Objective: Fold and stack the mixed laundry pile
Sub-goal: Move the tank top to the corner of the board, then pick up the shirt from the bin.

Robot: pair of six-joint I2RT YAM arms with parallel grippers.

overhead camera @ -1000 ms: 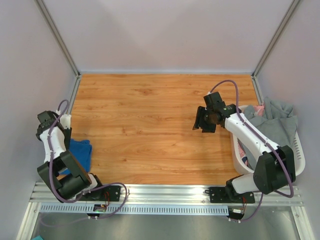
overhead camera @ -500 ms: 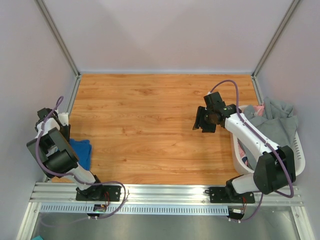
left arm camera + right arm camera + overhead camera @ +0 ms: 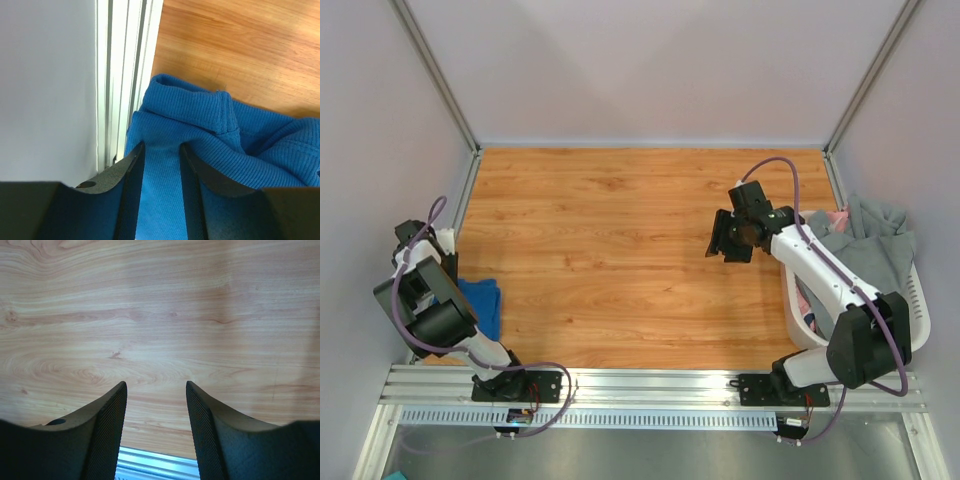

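Observation:
The bright blue garment (image 3: 482, 305) lies bunched at the table's left edge, by the left arm's base. In the left wrist view its ribbed hem (image 3: 200, 107) reaches the white rail, and the blue cloth fills the gap between the fingers of my left gripper (image 3: 160, 145), which is partly open. The long grey garment (image 3: 875, 245) hangs over the white basket (image 3: 923, 310) at the right, with a bit of pink cloth (image 3: 837, 216) behind it. Above bare wood, left of the basket, my right gripper (image 3: 725, 240) (image 3: 156, 382) is open and holds nothing.
A white rail (image 3: 122, 75) and the grey side wall run close along the blue garment's left side. The metal rail (image 3: 155, 467) at the table's near edge shows below the right fingers. Bare wooden tabletop (image 3: 610, 230) lies between the two arms.
The left arm has folded back towards the left wall, over the blue garment. The right arm has stayed still.

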